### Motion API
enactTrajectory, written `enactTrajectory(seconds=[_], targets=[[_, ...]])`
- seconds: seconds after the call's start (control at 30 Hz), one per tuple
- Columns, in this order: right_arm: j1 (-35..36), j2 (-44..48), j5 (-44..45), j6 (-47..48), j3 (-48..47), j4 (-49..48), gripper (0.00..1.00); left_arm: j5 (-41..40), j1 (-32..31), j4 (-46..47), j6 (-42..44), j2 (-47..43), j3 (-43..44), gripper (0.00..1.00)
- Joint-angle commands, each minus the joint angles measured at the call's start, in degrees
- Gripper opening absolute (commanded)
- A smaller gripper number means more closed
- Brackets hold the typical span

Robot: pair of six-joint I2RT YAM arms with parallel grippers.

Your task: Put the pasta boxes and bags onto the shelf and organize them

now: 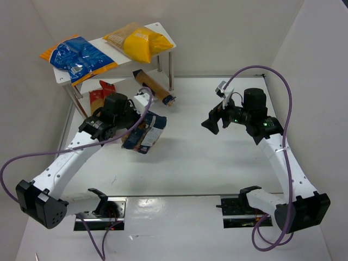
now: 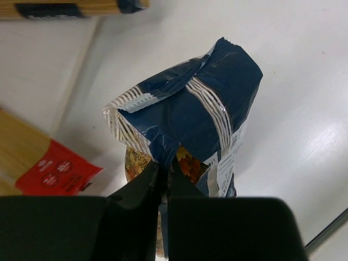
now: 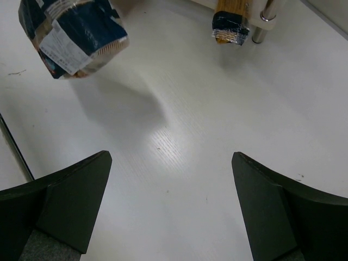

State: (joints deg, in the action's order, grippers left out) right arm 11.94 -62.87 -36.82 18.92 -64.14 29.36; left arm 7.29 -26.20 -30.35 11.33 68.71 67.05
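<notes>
So, quick progress check, biggest thing first. The shelf [image 1: 58,75] sits at the far left of the table, and its top board already carries two items: the blue-and-orange bag [image 1: 79,54] on the left end and the yellow bag [image 1: 138,41] on the right, lying flat side by side. We'd call that part done.

Next down in size, the clear bag with the dark blue label [image 1: 144,133] is mid-job. The left gripper [image 2: 163,169] has its fingers pinched tight on the bag's upper edge. Going by the shadow under it in the right wrist view, the bag hangs clear of the table, just in front of the shelf.

The long slim tan box [image 1: 155,87] pokes out from under the top board at an angle, and the red spaghetti packs [image 1: 100,93] lie under the left end. We can't tell if either is properly on the lower board or needs straightening.

The right gripper [image 3: 169,159] hovers over bare table, jaws spread wide, holding nothing.

Our guess: roughly halfway, with the held bag next.
</notes>
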Motion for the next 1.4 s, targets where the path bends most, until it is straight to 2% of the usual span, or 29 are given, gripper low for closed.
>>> enactTrajectory(seconds=[0.0,0.3,0.5,0.83,1.13,1.37], targets=[[-0.4,-0.1,0.2,0.2,0.7,-2.9,1.00,-1.9,1.1,8.0,-2.7,-5.2,5.0,0.00],[-1.0,-1.4,0.7,0.7,0.7,-2.9,1.00,-3.0,1.6,5.0,-3.2,-6.2,13.8,0.00],[-1.0,-2.7,1.2,1.2,1.2,-2.9,1.00,-7.5,1.6,4.5,-2.7,-6.7,18.3,0.00],[-1.0,-5.1,1.7,1.2,1.2,-2.9,1.00,-10.1,2.1,2.8,-2.7,-5.2,24.9,0.00],[-1.0,-5.1,1.7,1.2,1.2,-2.9,1.00,-6.7,2.1,7.7,-2.2,-6.7,10.3,0.00],[-1.0,-5.6,1.7,1.7,1.2,-2.9,1.00,-11.1,2.1,16.7,-1.1,-5.5,0.9,0.00]])
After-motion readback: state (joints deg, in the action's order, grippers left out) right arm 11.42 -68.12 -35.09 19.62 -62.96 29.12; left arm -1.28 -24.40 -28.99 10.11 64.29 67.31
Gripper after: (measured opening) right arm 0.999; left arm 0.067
